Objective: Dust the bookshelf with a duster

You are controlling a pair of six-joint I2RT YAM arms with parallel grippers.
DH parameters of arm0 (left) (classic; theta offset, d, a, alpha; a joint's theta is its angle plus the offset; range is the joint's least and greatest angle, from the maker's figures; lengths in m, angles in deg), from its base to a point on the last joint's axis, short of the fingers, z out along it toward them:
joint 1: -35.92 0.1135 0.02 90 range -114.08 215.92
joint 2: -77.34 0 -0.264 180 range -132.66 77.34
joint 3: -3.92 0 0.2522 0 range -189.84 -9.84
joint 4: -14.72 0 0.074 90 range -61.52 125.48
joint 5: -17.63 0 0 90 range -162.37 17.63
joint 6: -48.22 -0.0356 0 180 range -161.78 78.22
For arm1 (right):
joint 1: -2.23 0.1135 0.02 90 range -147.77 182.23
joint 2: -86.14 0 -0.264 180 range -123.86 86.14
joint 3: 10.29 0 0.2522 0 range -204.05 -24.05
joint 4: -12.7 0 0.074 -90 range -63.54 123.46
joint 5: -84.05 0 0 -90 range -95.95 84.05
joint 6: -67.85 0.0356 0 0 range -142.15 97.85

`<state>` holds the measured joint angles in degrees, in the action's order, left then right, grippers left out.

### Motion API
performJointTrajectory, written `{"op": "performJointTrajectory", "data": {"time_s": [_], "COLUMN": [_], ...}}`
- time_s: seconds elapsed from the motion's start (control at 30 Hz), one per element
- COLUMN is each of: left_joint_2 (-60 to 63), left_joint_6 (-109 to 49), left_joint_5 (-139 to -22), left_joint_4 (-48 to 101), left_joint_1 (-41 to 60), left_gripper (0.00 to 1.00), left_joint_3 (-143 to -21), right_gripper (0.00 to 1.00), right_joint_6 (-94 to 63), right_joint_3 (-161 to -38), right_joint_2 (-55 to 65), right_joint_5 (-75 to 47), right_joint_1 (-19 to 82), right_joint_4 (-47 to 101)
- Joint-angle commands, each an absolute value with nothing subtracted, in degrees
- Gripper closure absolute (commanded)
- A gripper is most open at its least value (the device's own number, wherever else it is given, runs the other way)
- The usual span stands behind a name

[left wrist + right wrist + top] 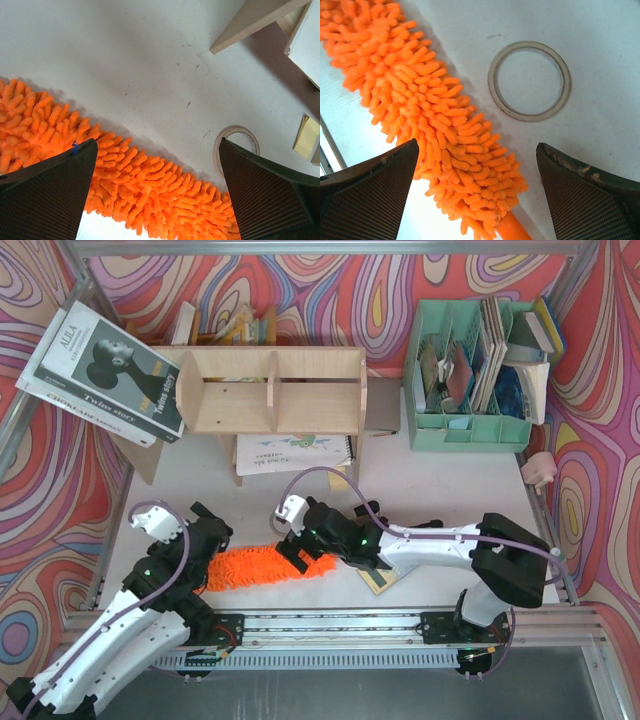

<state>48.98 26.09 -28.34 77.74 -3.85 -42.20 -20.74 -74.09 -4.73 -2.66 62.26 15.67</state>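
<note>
Duster (255,568) is what we find first, lying flat on the white table (430,480) close to the near edge, between the two arms and well apart from the bookshelf (270,390). We see its shaggy orange head stretched left to right, and the right wrist view shows the thin orange handle (512,232) starting at the end of the head. Our left gripper (213,552) hangs over the left end of the duster (150,185) with its jaws spread wide, and we see nothing held between them. Our right gripper (297,552) sits over the other end with its jaws also parted, one finger on each side of the fluffy head (420,100); we see open space between the pads and the fibres, so it grips nothing. A thin pale ring (529,81) lies flat on the table just beside the duster. The bookshelf stands toward the back of the table, left of centre, its central divider facing us. A large book (110,370) leans at its left side, and a spiral notebook (295,452) lies just in front of it. To the right of the shelf stands a mint-green file organizer (470,430) holding papers.
</note>
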Motion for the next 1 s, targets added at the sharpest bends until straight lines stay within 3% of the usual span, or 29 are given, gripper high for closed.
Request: {"op": "performJointTrajectory", "data": {"time_s": [0.0,0.23,0.53,0.8,0.97], "left_joint_2": [48.5,47.8,45.1,44.9,45.8], "left_joint_6": [32.7,40.1,43.5,46.2,49.1], "left_joint_5": [-26.7,-26.2,-25.5,-25.3,-24.8], "left_joint_4": [83.4,87.5,88.8,90.1,92.2], "left_joint_1": [-3.9,-3.9,-3.9,-3.8,-3.8], "left_gripper": [0.01,0.02,0.01,0.02,0.02], "left_joint_3": [-43.2,-43.6,-44.4,-44.6,-44.7], "right_gripper": [0.1,0.04,0.04,0.09,0.18], "right_joint_6": [-26.3,-29.7,-31.6,-31.9,-32.4], "right_joint_3": [-74.1,-75.8,-77.8,-78.3,-78.3], "right_joint_2": [-6.4,-10.2,-14.9,-18.8,-19.9], "right_joint_5": [-7.6,-11.6,-9.3,-8.5,-7.6], "right_joint_1": [62.7,63.1,65.5,65.8,65.8], "right_joint_4": [11.4,12.0,12.6,12.3,11.8]}}
